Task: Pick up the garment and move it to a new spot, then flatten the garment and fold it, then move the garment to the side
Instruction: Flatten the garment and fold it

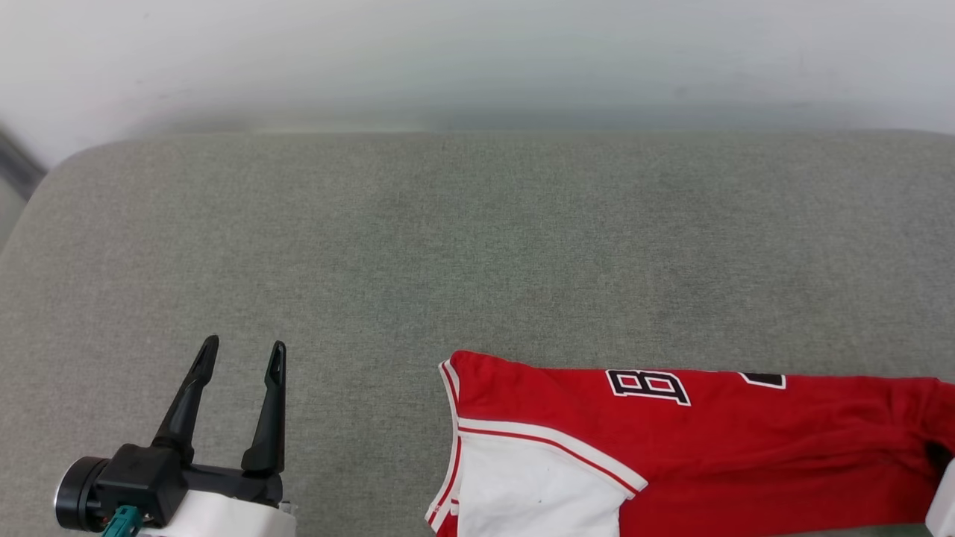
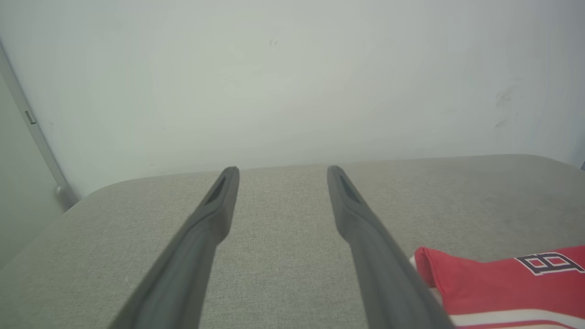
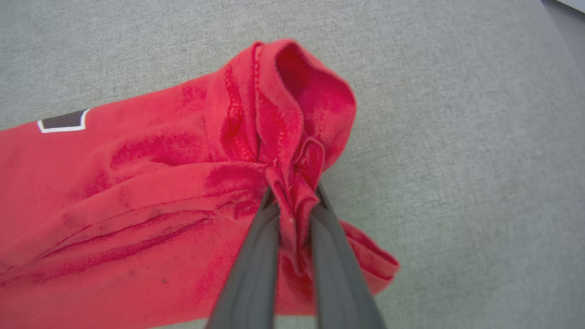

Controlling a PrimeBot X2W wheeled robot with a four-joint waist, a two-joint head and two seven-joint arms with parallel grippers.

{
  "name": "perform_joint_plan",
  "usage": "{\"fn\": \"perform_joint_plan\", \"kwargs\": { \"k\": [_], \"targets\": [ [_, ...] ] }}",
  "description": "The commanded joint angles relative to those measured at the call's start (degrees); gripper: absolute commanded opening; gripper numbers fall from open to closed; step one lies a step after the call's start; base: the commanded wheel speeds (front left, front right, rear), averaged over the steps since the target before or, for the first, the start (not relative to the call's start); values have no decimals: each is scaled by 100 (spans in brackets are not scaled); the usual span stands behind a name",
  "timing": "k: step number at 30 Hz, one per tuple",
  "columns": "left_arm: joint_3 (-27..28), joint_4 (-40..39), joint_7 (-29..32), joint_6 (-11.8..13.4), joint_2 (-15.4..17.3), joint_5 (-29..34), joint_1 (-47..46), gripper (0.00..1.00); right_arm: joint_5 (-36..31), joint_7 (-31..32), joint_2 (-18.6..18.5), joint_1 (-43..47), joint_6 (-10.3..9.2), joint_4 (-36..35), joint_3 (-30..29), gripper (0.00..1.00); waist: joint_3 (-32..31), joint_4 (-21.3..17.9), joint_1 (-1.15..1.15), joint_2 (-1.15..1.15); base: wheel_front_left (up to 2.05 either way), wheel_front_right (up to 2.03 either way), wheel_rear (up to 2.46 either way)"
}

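Observation:
The garment (image 1: 709,447), a red T-shirt with a white sleeve and black-white lettering, lies folded lengthwise along the near edge of the grey cushion, stretching from centre to the right edge. Its collar end also shows in the left wrist view (image 2: 498,283). My right gripper (image 3: 295,194) is shut on a bunched fold of the garment's (image 3: 137,192) red hem, the cloth pinched between the two dark fingers. My left gripper (image 1: 242,356) stands open at the lower left over bare cushion, apart from the shirt; its fingers (image 2: 219,201) hold nothing.
The grey fabric cushion (image 1: 477,246) spreads wide behind and left of the shirt, with a rounded far-left corner. A pale wall (image 1: 477,60) rises right behind it. A white piece of my right arm (image 1: 941,503) shows at the lower right edge.

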Motion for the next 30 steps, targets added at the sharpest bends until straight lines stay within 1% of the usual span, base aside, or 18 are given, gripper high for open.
{"fn": "perform_joint_plan", "kwargs": {
  "k": [1,5,11,15,19,22,26,30],
  "targets": [
    [10,14,-26,-6,32,-17,15,100,-32,-10,18,-31,-8,-80,53,0,-45,-19,0,0,0,0,0],
    [45,33,-26,-6,19,-30,105,100,83,91,128,90,-6,-424,313,0,-161,-76,0,0,0,0,0],
    [49,11,-26,-6,-15,-16,197,100,216,479,292,374,-6,-1328,794,0,-302,-142,0,0,0,0,0],
    [42,18,-26,-6,-20,-8,233,100,367,809,463,558,-5,-1927,1183,0,-350,-155,0,0,0,0,0],
    [11,26,-26,-7,-23,-7,222,100,560,1071,731,619,-5,-2321,1587,0,-378,-136,0,0,0,0,0],
    [-14,19,-25,-7,-20,-17,224,100,672,1226,983,609,-5,-2455,1907,0,-390,-106,0,0,0,0,0],
    [-44,14,-25,-7,-9,-44,209,100,886,1301,1265,491,-5,-2452,2254,0,-382,-35,0,0,0,0,0],
    [-99,31,-25,-7,12,-58,154,100,1040,1233,1399,352,-5,-2288,2650,0,-348,82,0,0,0,0,0]
  ]
}}
